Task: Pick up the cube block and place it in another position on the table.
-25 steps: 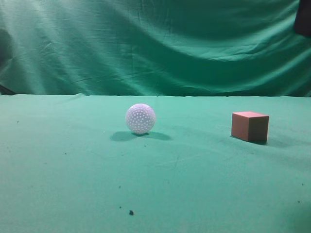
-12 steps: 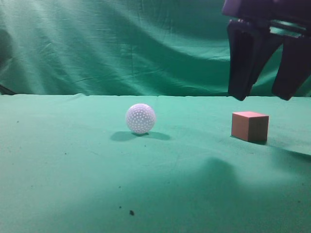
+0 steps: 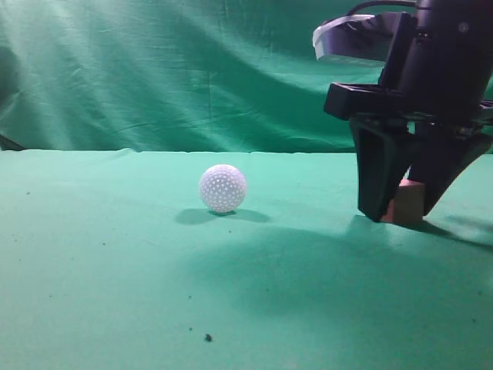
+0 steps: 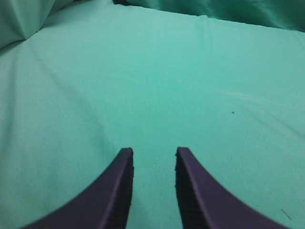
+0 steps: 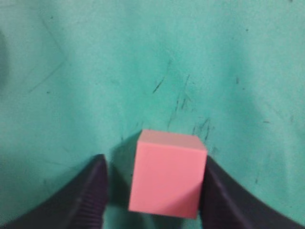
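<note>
Cube block (image 5: 167, 174) sits on worktop (image 3: 115, 270) at right, between the spread fingers of right hand (image 3: 400, 210), gaps on both sides, not gripped yet. Best to centre, squeeze flat faces evenly, then lift straight; the left gap looks wider, so a skewed close could nudge it. Left hand (image 4: 153, 164) fingers apart, empty. Ball (image 3: 223, 188) well apart.

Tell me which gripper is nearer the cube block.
Right. The right gripper has its jaws on either side of the cube block on the table. The left gripper hangs over bare cloth, cube out of its view.
</note>
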`<state>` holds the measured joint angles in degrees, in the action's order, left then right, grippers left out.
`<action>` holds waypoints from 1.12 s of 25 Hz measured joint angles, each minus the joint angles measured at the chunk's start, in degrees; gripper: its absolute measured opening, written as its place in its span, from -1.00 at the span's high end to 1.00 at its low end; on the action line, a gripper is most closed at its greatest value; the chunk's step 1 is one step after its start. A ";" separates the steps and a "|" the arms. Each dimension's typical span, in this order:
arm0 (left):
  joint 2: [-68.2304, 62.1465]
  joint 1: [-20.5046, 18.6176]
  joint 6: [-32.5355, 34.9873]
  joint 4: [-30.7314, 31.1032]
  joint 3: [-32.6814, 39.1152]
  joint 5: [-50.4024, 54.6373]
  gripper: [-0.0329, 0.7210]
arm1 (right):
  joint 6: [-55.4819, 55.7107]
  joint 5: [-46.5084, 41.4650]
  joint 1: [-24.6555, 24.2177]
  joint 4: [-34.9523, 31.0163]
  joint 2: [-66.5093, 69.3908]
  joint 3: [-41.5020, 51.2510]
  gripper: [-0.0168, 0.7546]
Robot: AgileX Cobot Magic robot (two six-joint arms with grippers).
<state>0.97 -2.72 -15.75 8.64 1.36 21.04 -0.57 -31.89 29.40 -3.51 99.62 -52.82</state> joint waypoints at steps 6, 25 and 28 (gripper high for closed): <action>0.00 0.00 0.00 0.00 0.00 0.00 0.29 | 9.95 -7.20 0.00 10.15 -1.01 -7.66 0.38; 0.00 0.00 0.00 0.00 0.00 0.00 0.29 | 17.18 -7.86 -5.43 18.77 16.09 -28.22 0.38; 0.00 0.00 0.00 0.00 0.00 0.00 0.29 | 17.18 -7.49 -5.43 18.77 17.18 -28.22 0.38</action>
<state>0.97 -2.72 -15.75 8.64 1.36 21.04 16.61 -39.39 23.97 15.26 116.80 -81.05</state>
